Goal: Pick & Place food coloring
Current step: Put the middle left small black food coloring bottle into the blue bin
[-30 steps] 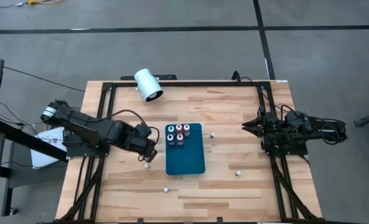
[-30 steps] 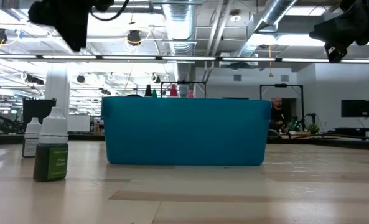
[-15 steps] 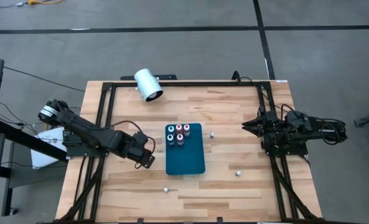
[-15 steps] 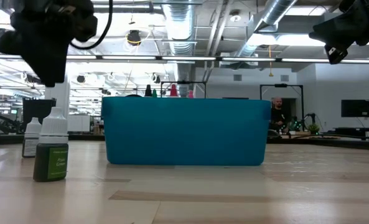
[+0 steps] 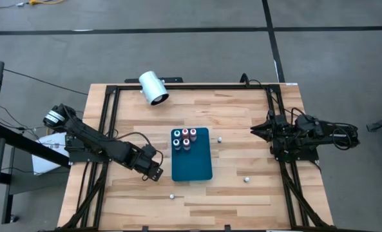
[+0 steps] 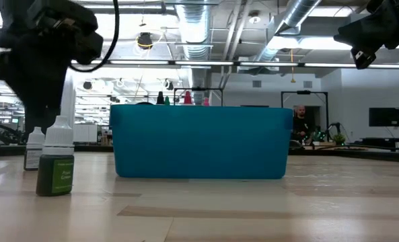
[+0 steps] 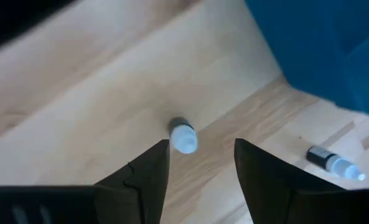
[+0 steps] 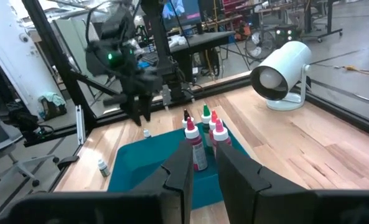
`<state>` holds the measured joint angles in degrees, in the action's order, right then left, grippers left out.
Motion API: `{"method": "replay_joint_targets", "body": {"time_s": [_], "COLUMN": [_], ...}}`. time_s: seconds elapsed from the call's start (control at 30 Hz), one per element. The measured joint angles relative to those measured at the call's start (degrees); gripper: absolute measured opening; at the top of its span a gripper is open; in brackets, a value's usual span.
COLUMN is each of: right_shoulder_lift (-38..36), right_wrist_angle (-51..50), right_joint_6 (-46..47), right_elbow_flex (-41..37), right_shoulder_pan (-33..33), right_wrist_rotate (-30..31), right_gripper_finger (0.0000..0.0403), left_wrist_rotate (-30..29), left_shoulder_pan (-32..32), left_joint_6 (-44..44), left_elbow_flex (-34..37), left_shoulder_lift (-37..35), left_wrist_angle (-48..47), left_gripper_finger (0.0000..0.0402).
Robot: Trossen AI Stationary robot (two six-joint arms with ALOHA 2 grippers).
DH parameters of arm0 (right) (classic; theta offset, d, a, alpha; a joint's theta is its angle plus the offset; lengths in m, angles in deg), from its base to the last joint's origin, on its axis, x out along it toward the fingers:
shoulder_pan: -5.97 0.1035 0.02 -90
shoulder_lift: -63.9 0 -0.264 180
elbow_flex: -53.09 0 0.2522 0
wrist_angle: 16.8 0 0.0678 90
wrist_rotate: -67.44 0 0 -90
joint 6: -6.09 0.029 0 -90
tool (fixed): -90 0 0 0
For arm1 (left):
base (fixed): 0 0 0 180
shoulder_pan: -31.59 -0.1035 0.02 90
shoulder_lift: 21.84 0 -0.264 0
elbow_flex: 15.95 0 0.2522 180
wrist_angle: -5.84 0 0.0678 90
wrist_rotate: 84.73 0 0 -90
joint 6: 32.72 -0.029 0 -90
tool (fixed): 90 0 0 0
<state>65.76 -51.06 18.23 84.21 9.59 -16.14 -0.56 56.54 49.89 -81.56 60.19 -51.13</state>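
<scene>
Several small food coloring bottles [image 5: 184, 138] with teal and red tops stand at the far end of the flat blue tray [image 5: 194, 164]; in the right wrist view the same bottles [image 8: 203, 134] show. Loose bottles stand on the wood right of the tray [image 5: 219, 138] and toward the near edge [image 5: 247, 179], [image 5: 171, 195]. My left gripper [image 5: 154, 173] hangs open, pointing down, just left of the tray. In the left wrist view a white-capped bottle [image 7: 183, 138] stands upright just ahead of the open gripper [image 7: 201, 142], apart from both fingers. My right gripper [image 5: 254, 131] waits at the table's right side.
A large white cylinder [image 5: 153, 87] lies at the far left corner. A black frame [image 5: 178, 87] runs around the wooden table top. In the low view a green bottle [image 6: 56, 165] and a smaller one [image 6: 34, 148] stand left of the tray [image 6: 199, 141]. Another bottle [image 7: 336, 163] is near the left gripper.
My left gripper has moved toward the table's near edge along the tray's left side and has come down, ending over the loose bottle left of the tray. The bottles and the right arm have kept still.
</scene>
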Motion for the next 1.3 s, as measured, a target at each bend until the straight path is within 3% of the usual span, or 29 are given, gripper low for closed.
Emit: {"method": "replay_joint_targets", "body": {"time_s": [0.6,1.1,1.3], "right_shoulder_lift": [0.01,-0.01,-0.01], "right_wrist_angle": [0.00,0.01,0.01], "right_joint_6": [0.00,0.00,0.00], "right_elbow_flex": [0.00,0.00,0.00], "right_shoulder_pan": [0.00,0.00,0.00], "right_wrist_rotate": [0.12,0.12,0.12], "right_gripper_finger": [0.0060,0.0060,0.0060], "left_wrist_rotate": [3.07,2.58,2.53], "left_shoulder_pan": [0.22,0.22,0.22], "left_joint_6": [-0.29,0.42,0.45], "left_elbow_flex": [0.44,0.44,0.42], "left_shoulder_lift": [9.88,10.35,10.35], "left_wrist_angle": [3.13,4.08,3.95], "left_gripper_finger": [0.0171,0.0170,0.0126]}}
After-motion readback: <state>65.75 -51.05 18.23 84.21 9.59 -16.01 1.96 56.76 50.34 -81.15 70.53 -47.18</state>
